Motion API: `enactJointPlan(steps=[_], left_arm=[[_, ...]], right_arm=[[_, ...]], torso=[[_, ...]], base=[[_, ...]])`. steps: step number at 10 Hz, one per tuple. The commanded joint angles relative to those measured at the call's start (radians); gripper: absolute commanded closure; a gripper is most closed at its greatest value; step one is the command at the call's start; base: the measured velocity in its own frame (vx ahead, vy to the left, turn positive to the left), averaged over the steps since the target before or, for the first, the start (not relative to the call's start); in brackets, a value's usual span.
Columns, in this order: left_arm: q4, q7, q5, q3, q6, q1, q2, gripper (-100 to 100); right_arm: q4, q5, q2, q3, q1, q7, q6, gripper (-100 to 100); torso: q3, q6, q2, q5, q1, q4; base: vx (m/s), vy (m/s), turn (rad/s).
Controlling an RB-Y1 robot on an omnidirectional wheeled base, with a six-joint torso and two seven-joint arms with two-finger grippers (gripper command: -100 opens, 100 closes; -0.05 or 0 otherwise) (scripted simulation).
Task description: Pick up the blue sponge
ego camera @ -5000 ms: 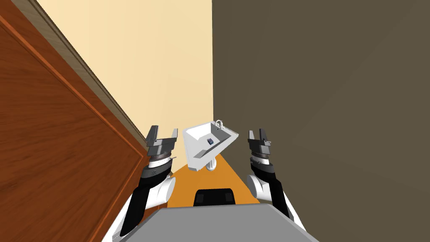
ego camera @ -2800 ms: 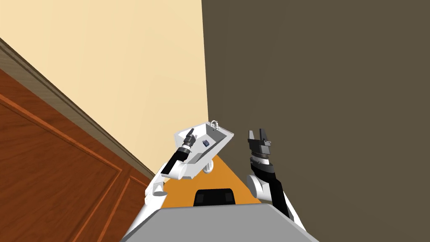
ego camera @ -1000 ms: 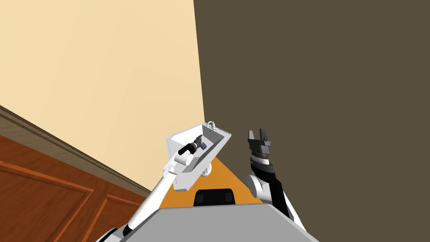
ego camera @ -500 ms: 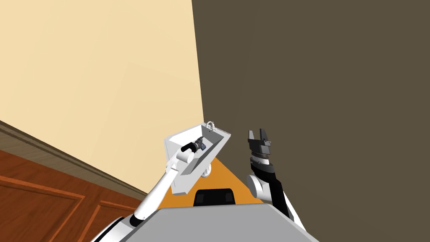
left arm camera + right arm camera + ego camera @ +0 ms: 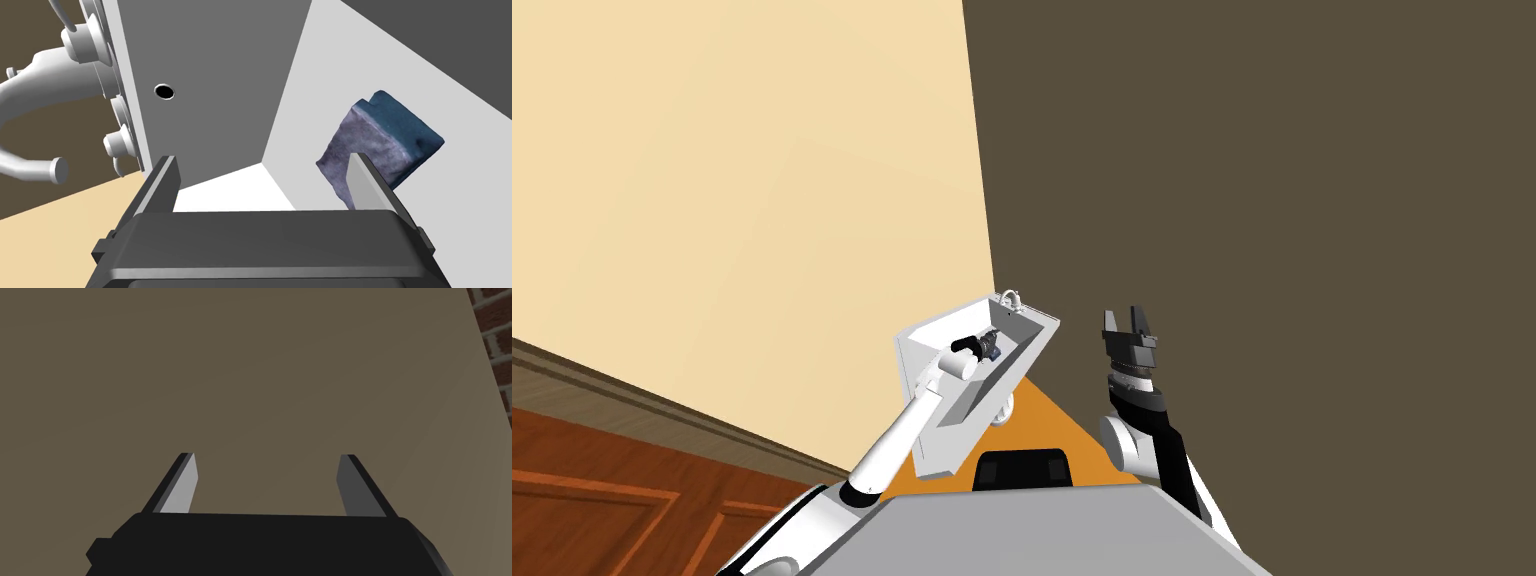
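We are holding the left gripper [image 5: 262,160] inside the white sink [image 5: 210,75], jaws released and gripping nothing. The blue sponge [image 5: 382,135] is lying on the basin floor just ahead of one fingertip, mostly outside the gap. By closing here we are risking an empty pinch, or that finger shoving the sponge aside. The right gripper [image 5: 267,458] is idling, jaws spread

a blue sponge [image 5: 381,142] lies inside the white sink basin [image 5: 215,50].

Inside sink [image 5: 932,450], walls close round L gripper [image 5: 262,159]; sponge [image 5: 380,135] sits by one finger [image 5: 367,185], gap btw fingers free; tap [image 5: 45,75] over rim.
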Motion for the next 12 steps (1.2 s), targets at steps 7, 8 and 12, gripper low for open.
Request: enactJointPlan(steps=[7, 8, 12], left_arm=[[0.101, -0.02, 0.065, -0.035, 0.225, -0.1, 0.019, -100], [0.131, -0.026, 0.086, -0.044, 0.252, -0.13, 0.025, -100], [0.16, -0.031, 0.105, -0.054, 0.346, -0.159, 0.03, -100]], right_arm=[[0.0, 0.0, 0.0, 0.0, 0.0, 0.0, 0.0, 0], [0.0, 0.0, 0.0, 0.0, 0.0, 0.0, 0.0, 0], [0.0, 0.0, 0.0, 0.0, 0.0, 0.0, 0.0, 0]], torso=[[0.0, 0.0, 0.0, 0.0, 0.0, 0.0], [0.0, 0.0, 0.0, 0.0, 0.0, 0.0], [0.0, 0.0, 0.001, 0.0, 0.0, 0.0]], base=[[0.021, 0.012, -0.045], [0.026, 0.007, -0.064], [0.016, 0.011, -0.034]])
